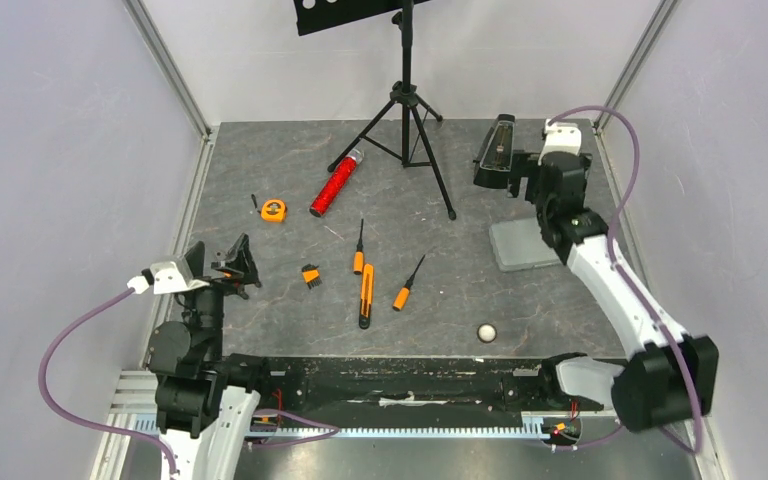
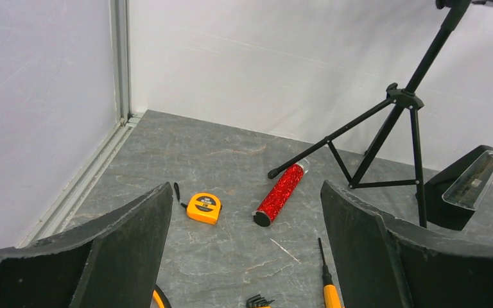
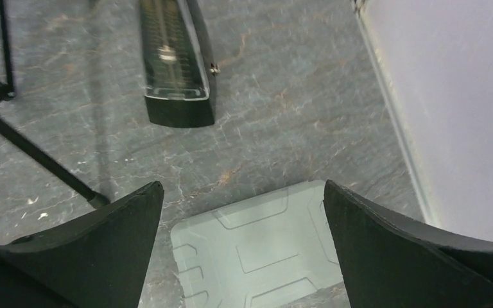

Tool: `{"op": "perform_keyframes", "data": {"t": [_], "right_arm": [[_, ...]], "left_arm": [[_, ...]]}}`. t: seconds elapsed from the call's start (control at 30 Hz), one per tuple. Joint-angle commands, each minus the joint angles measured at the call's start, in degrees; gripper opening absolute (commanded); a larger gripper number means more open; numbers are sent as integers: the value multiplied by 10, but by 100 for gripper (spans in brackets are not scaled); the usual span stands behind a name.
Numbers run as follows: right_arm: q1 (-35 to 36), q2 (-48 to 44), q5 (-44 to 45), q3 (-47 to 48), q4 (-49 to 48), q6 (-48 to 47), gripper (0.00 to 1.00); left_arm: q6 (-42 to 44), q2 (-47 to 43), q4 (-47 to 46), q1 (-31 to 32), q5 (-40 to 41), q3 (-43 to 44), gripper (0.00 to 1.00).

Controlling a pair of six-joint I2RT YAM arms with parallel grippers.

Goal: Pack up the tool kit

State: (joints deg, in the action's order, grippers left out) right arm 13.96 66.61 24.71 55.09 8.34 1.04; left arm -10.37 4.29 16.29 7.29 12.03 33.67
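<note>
The grey case [image 1: 522, 246] lies flat at the right of the table, its moulded face up [image 3: 257, 250]. My right gripper [image 1: 550, 215] hangs open well above it. Loose tools lie mid-table: an orange tape measure [image 1: 273, 210] [image 2: 204, 208], two orange-and-black screwdrivers [image 1: 358, 250] [image 1: 366, 295] [image 1: 407, 287], an orange utility knife and a small hex-key set [image 1: 310, 275] [image 2: 257, 300]. Near the left edge my left gripper [image 1: 218, 262] stands open and empty [image 2: 245, 186], aimed across the tools.
A red glittery cylinder [image 1: 336, 183] [image 2: 281, 194] lies beside a black tripod stand [image 1: 407, 110]. A black metronome [image 1: 497, 150] [image 3: 174, 64] stands just beyond the case. A small white ball [image 1: 486, 332] rests near the front edge. Walls enclose the table on three sides.
</note>
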Motion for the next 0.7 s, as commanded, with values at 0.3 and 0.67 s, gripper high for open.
{"op": "perform_keyframes", "data": {"t": [0.3,0.67], "right_arm": [[-254,240,-235,108,76,126,98],[-326,240,-369,-24,36,189,98]], "left_arm": [[26,-55,-11,18,14,-4,91],[25,-46,-13,21,9,-5,91]]}}
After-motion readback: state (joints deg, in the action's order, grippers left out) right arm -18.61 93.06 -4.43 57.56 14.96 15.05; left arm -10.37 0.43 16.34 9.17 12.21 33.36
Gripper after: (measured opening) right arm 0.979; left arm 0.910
